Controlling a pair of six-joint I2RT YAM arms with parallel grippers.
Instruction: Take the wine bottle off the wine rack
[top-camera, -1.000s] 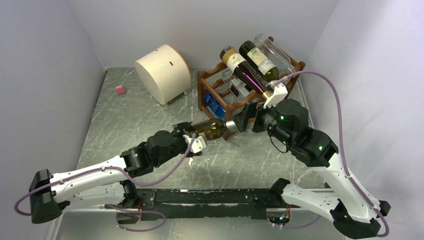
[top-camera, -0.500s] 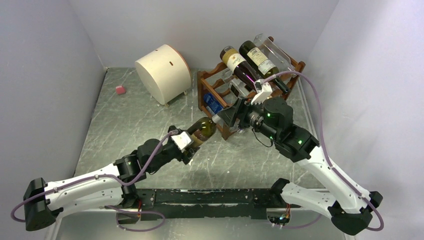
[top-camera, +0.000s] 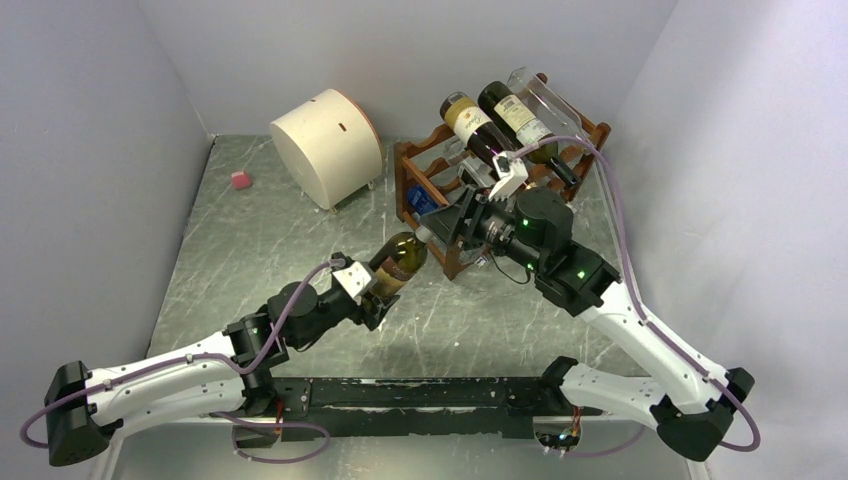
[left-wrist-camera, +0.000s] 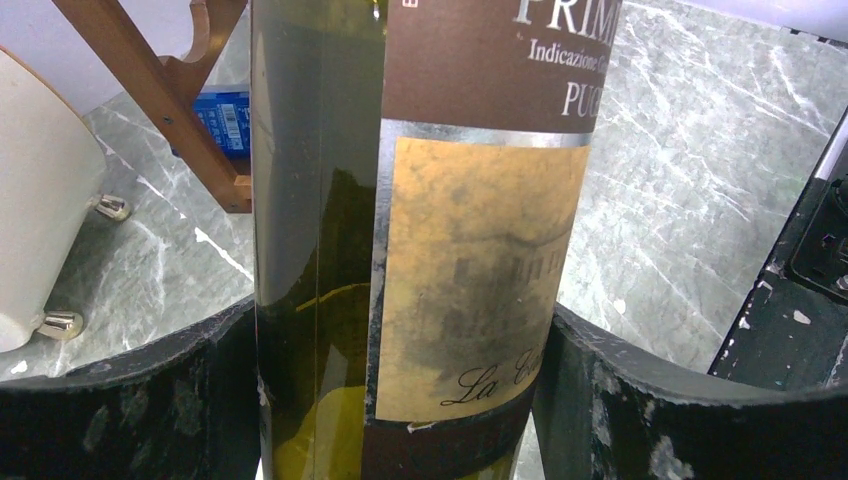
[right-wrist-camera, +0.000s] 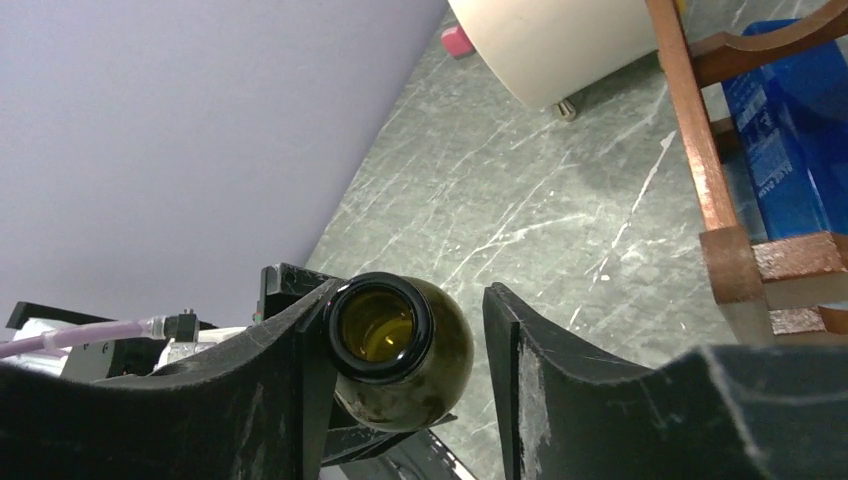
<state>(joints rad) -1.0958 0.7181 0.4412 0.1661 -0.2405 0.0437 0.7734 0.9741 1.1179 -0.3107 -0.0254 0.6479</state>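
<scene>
1. Looking down from the top camera, the wine bottle (top-camera: 402, 262) is off the wine rack (top-camera: 403, 185). It hangs tilted over the table (top-camera: 260, 250), just in front of the rack's near-left corner, with its mouth end raised toward the rack.
2. The left gripper (top-camera: 378, 292) has the bottle by its lower body. On the left wrist cam both fingers (left-wrist-camera: 130, 400) are pressed flat against the glass, one on each side of the tan label, so that's a solid pinch.
3. The right gripper (right-wrist-camera: 408, 300) is up at the mouth end with its fingers spread either side of the open neck. One finger sits against the rim and the other has a visible gap, so it isn't clamped on.
4. On the rack itself there are two dark labelled bottles (top-camera: 470, 125) and a clear bottle (top-camera: 545, 100) lying across the top tier, plus a blue box (top-camera: 425, 208) lower down.
5. A cream drum (top-camera: 325, 145) sits left of the rack, and a little pink block (top-camera: 239, 180) is near the back-left corner.
</scene>
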